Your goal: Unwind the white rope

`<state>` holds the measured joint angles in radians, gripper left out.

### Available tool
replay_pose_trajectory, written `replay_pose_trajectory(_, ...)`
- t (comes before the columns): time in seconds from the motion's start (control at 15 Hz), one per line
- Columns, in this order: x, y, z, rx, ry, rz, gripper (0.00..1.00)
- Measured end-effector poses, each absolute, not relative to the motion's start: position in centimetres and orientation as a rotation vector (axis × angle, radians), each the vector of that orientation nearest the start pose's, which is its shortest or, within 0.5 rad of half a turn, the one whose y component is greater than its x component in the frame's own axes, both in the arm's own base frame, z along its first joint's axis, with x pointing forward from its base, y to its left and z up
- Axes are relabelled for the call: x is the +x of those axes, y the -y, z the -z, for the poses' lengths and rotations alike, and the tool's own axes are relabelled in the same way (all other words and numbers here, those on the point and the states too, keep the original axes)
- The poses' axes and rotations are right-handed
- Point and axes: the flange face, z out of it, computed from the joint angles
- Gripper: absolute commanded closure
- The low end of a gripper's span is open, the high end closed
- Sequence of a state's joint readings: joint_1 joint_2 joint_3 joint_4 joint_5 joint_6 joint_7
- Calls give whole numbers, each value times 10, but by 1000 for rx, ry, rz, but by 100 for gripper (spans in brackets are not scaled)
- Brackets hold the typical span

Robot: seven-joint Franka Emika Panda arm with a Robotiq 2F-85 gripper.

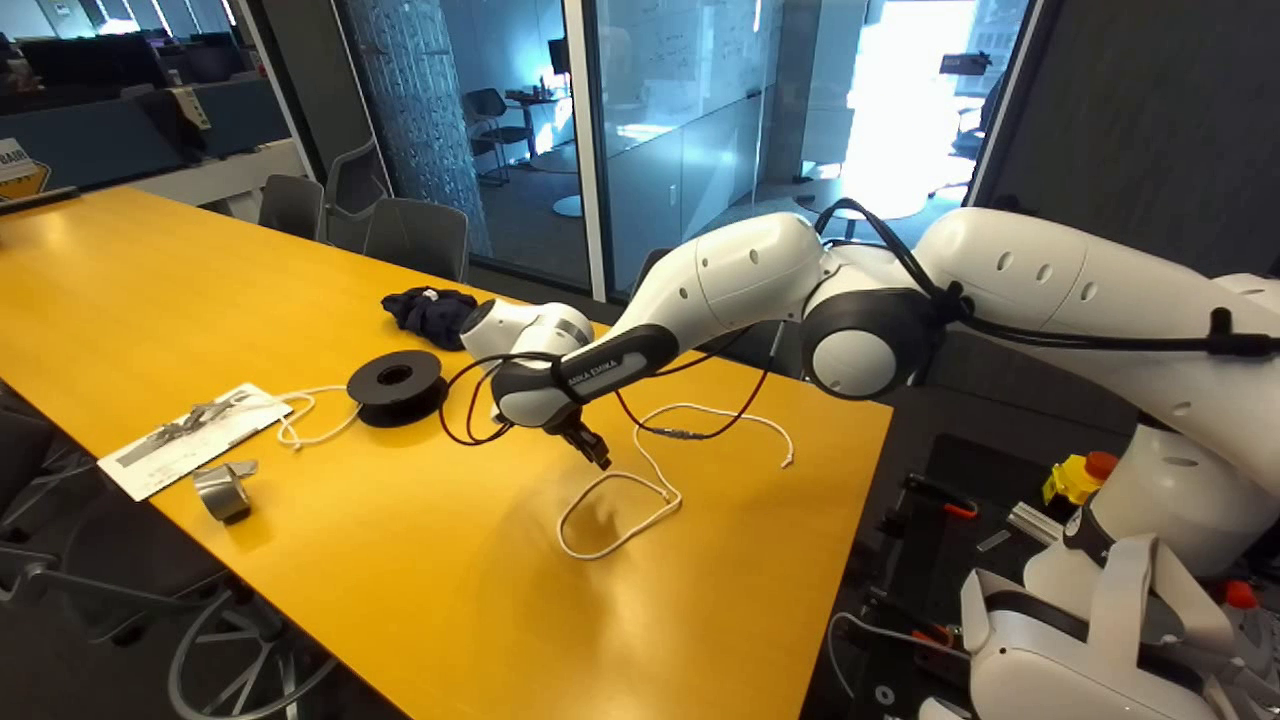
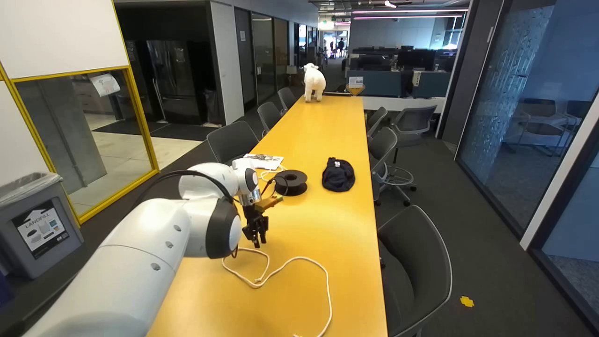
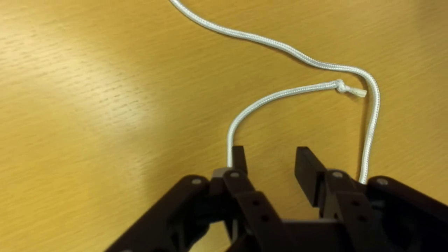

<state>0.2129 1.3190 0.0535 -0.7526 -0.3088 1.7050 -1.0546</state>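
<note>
We've got a thin white braided rope (image 3: 245, 35) on the yellow wooden desk (image 1: 500, 620), at the robot's end, lying in one slack loop with a long curved tail. Its knotted end (image 3: 341, 86) sits just beside the rope's own bend; can't tell if they touch. We make out no other tangle, so we'd call it mostly unwound, with the loop left to pull straight.

Handling, our read: very light, soft, limp, nothing to break. It'll follow a pull but buckle under a push. Sheath looks smooth, so a loose pinch may slide. We'd take it just behind the knot, which should act as a stop, then drag it away from the bend. It's thin and flat, so we need to go right down to the surface.

Pose: white jointed arm (image 1: 740, 270) reaches out over the desk, wrist bent so the black two-fingered claw (image 3: 271, 154) points down, a bit tilted. Claw is spread partway, desk surface visible through the gap, nothing pinched. Wrist view has rope going out of sight behind it on both sides. From both exterior views we judge the tips are above the desk, not on it.
</note>
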Motion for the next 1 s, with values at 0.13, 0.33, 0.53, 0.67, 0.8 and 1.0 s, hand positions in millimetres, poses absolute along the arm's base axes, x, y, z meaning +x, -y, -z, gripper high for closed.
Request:
replay_pose_trajectory(0.13,733,-152,-90,-2414,2000,-698,12)
replay_pose_trajectory(0.33,733,-147,-90,-2434,1967,-708,0)
replay_pose_trajectory(0.53,739,-133,-100,-2540,1822,-664,0)
replay_pose_trajectory(0.67,746,-117,-117,-2630,1689,-615,0)
replay_pose_trajectory(0.8,754,-96,-140,-2721,1544,-562,0)
replay_pose_trajectory(1.0,760,-58,-174,-2841,1315,-512,0)
